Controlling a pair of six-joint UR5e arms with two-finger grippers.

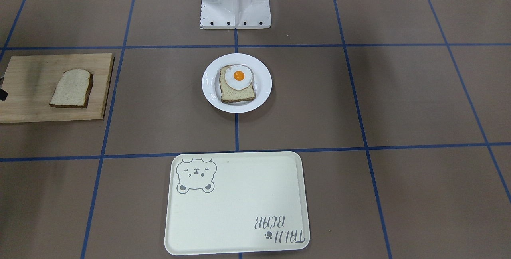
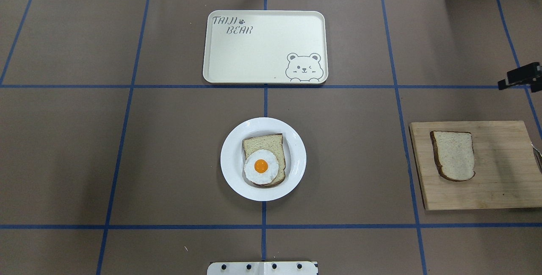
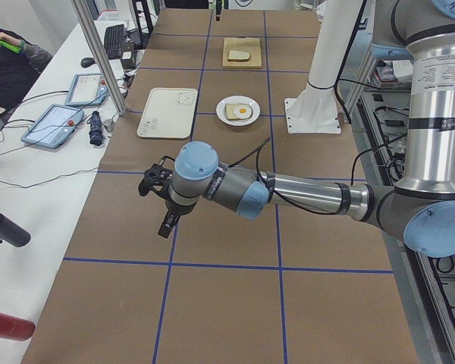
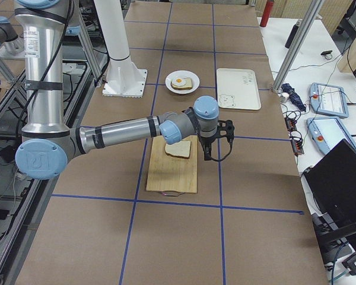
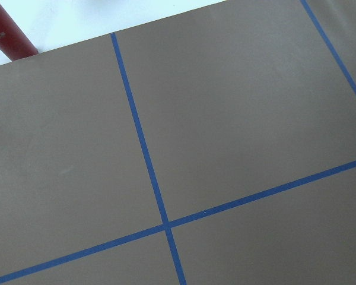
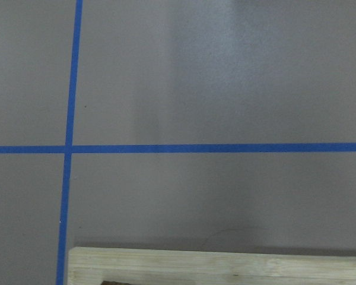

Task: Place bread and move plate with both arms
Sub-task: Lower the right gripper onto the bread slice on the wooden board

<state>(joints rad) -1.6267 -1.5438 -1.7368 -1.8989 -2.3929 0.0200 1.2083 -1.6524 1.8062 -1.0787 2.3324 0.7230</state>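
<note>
Brown tbl (image 2: pixel 63 160) w/ blue tape grid (image 2: pixel 169 226); white bench (image 3: pixel 19 277) beside.

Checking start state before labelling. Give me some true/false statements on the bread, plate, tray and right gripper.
1. The plain brown-crusted bread slice lies on the wooden cutting board. True.
2. The round glossy white plate is bare. False: it holds another slice under a fried egg.
3. The cream rectangular tray with a bear drawing has nothing on it. True.
4. The right gripper grips the plain slice. False: the slice lies free on the board, and the gripper hangs off past the board's edge.
</note>
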